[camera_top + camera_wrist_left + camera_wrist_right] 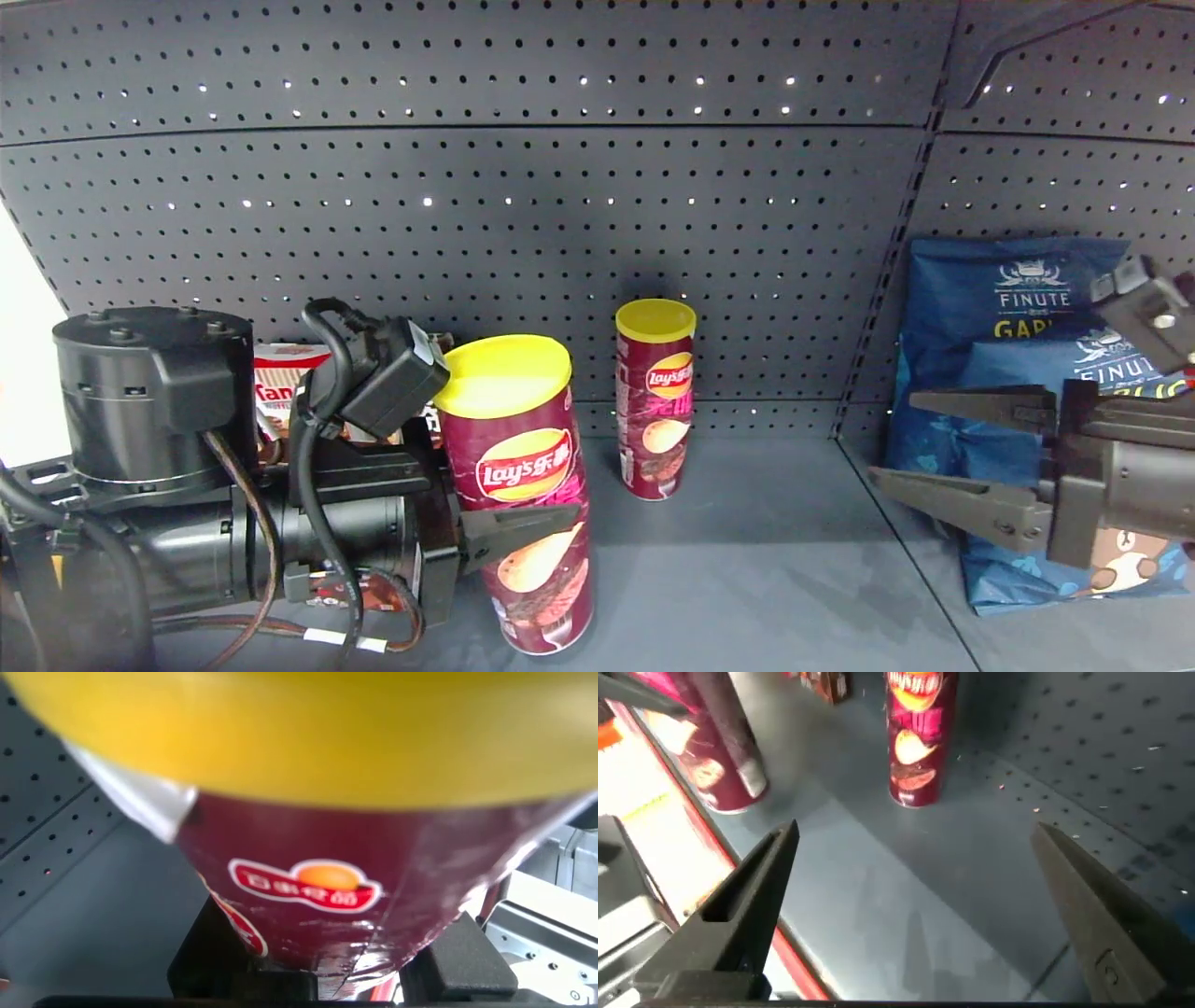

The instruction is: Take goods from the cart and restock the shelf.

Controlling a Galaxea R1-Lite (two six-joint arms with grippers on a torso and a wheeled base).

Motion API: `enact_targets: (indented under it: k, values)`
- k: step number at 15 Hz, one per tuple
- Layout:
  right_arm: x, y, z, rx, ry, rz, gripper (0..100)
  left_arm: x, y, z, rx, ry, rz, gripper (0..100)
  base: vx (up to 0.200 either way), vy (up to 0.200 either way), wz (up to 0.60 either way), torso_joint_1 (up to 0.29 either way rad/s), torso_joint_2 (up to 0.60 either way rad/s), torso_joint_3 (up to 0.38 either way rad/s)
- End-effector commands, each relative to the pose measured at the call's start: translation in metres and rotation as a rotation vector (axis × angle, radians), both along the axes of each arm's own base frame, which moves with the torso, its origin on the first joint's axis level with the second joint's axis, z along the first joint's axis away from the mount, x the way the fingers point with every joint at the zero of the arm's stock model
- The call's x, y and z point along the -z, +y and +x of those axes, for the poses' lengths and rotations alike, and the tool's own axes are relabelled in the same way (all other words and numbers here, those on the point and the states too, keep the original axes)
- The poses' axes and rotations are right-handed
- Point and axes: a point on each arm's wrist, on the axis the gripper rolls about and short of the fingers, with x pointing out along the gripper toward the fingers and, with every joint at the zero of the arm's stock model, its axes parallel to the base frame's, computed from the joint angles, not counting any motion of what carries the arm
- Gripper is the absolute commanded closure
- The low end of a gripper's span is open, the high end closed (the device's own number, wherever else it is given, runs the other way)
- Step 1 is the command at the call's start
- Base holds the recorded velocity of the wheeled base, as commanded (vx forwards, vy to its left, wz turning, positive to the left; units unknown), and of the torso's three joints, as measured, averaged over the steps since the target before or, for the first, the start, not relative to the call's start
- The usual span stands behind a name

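A maroon chip can [523, 467] with a yellow lid stands nearly upright at the front left of the grey shelf [766, 569]. My left gripper [527, 523] is shut on its middle. In the left wrist view the can [374, 868] sits between the fingers [467, 957]. I cannot tell if its base touches the shelf. A second, matching can [655, 411] stands farther back by the pegboard. It also appears in the right wrist view [915, 737], with the held can [724, 751] near the shelf's front edge. My right gripper [892, 439] hovers open at the right, above the bare shelf floor [915, 835].
Blue snack bags [1008, 327] lean against the back wall at the right, just behind my right gripper. Small snack boxes [280, 378] sit behind my left arm. The perforated back panel [560, 233] closes the rear. Free floor lies between the cans and the bags.
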Motion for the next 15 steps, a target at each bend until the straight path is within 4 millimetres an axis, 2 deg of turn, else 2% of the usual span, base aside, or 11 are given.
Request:
enact_targets:
  k: [1,2,4,8,11,15]
  values:
    - [0.013,0.016,0.03,-0.014,0.051,-0.051,0,0.0,0.0,0.001,-0.001,0.001,0.0,100,0.0,0.0,0.0,0.0,0.0,0.0]
    - [0.013,0.024,0.047,-0.026,0.032,-0.071,0,0.0,0.001,0.002,-0.009,0.001,0.0,100,0.0,0.0,0.0,0.0,0.0,0.0]
    - [0.019,0.033,0.067,-0.058,0.007,-0.067,0,0.002,0.0,0.006,-0.011,0.005,0.003,100,0.0,0.0,0.0,0.0,0.0,0.0]
    - [0.037,0.044,0.089,-0.205,0.022,-0.013,0,0.002,-0.001,0.006,-0.011,0.0,0.001,100,0.0,0.0,0.0,0.0,0.0,0.0]
    - [0.047,0.05,0.105,-0.244,0.019,0.005,0,0.003,-0.001,0.006,-0.011,0.005,0.003,100,0.0,0.0,0.0,0.0,0.0,0.0]
    - [0.052,0.057,0.124,-0.295,0.007,0.028,0,0.005,-0.002,0.009,-0.01,0.011,0.008,100,0.0,0.0,0.0,0.0,0.0,0.0]
